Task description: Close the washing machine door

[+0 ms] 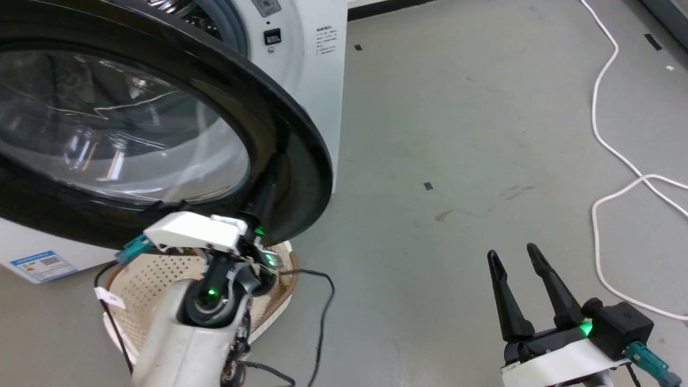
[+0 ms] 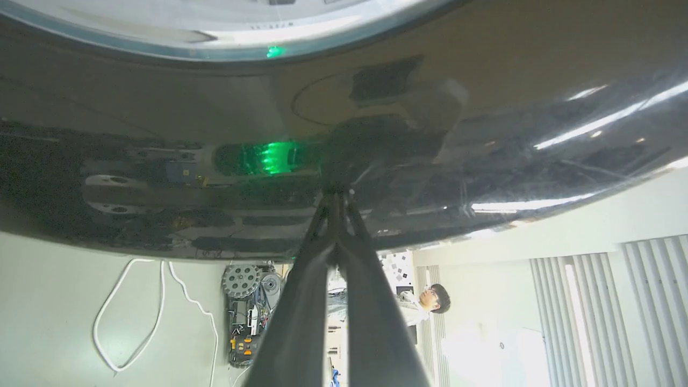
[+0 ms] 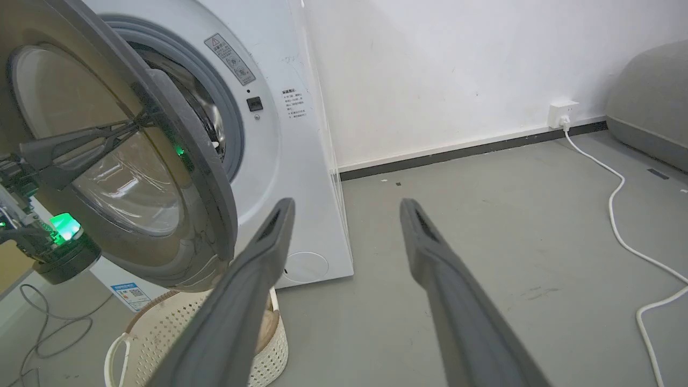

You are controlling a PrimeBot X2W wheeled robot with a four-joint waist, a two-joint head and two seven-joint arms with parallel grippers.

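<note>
Left gripper (image 2: 337, 196), fingertips together, touches the washing machine door (image 2: 161, 166).

- Grey floor (image 1: 457, 134) takes up the right and middle of the head view.
- White washing machine (image 1: 322, 86) stands on it at upper left.
- Cream perforated basket (image 1: 145, 277) sits at lower left, just in front of the machine.
- White cable (image 1: 616, 51) snakes down the right edge.
- Small black tape marks (image 1: 428, 186) are scattered mid-frame.

Bright light, glare on door (image 2: 564, 126)
</note>
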